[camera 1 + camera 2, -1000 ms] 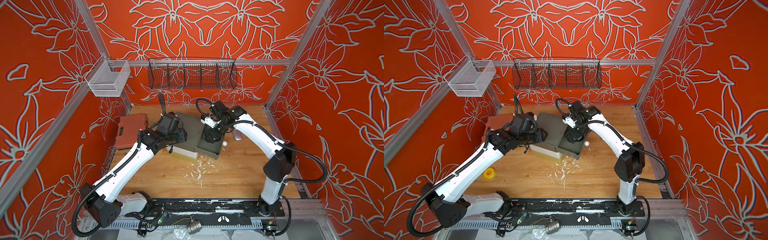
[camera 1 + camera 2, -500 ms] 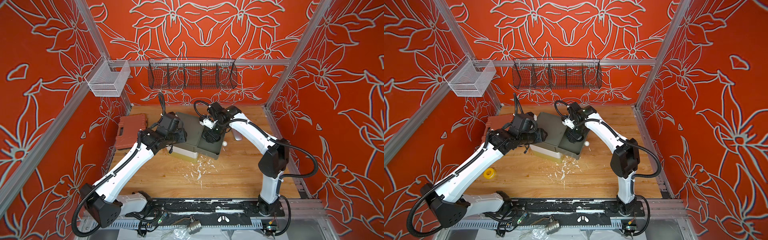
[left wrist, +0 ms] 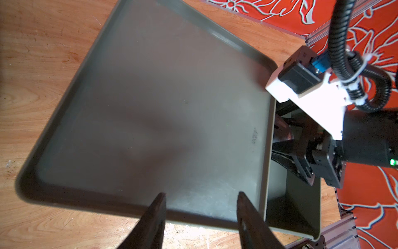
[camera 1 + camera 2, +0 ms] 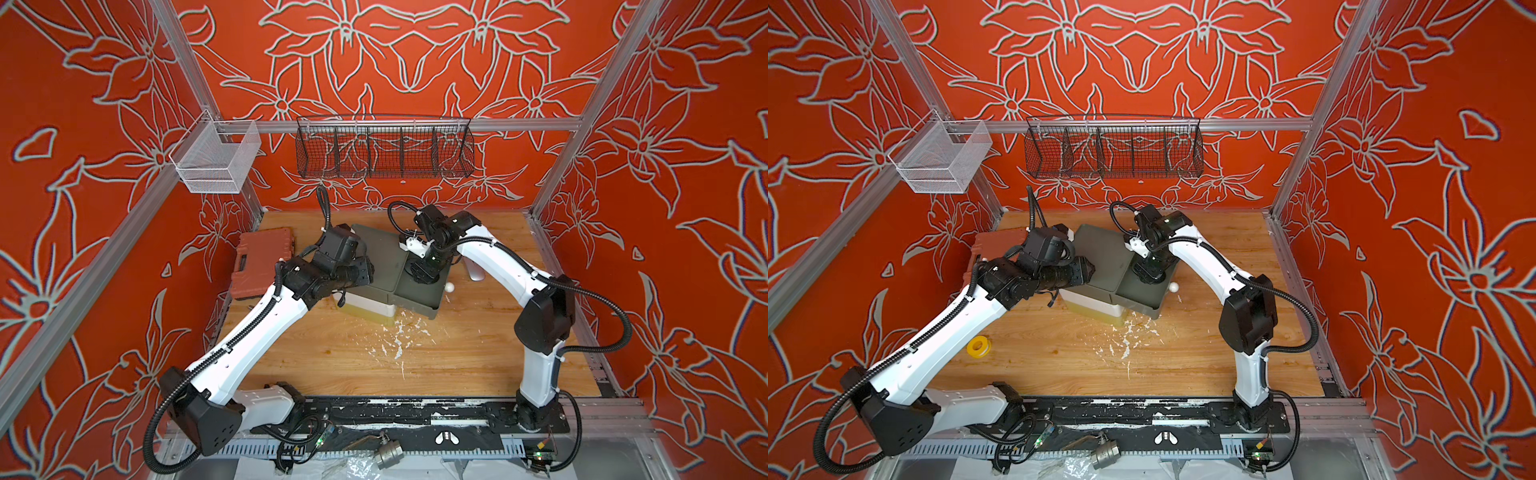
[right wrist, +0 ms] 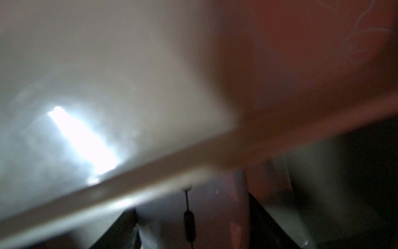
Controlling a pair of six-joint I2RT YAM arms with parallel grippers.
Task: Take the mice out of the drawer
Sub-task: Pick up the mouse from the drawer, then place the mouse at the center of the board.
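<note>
Fingers of the right gripper (image 4: 420, 275) are down inside the open drawer (image 4: 419, 298). Whether they grip anything is hidden, and one mouse shows within. One silver mouse (image 4: 476, 270) seemingly lies out on the table (image 4: 415, 353). Left gripper (image 3: 200, 194), half-parted and empty, hovers over the cabinet top (image 3: 150, 107). Emptying looks unfinished.

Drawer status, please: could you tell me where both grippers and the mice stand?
Left gripper open over the cabinet top. Right gripper down inside the open drawer, grip unclear. One mouse visible in the drawer; gripper partly blocks the view.
</note>
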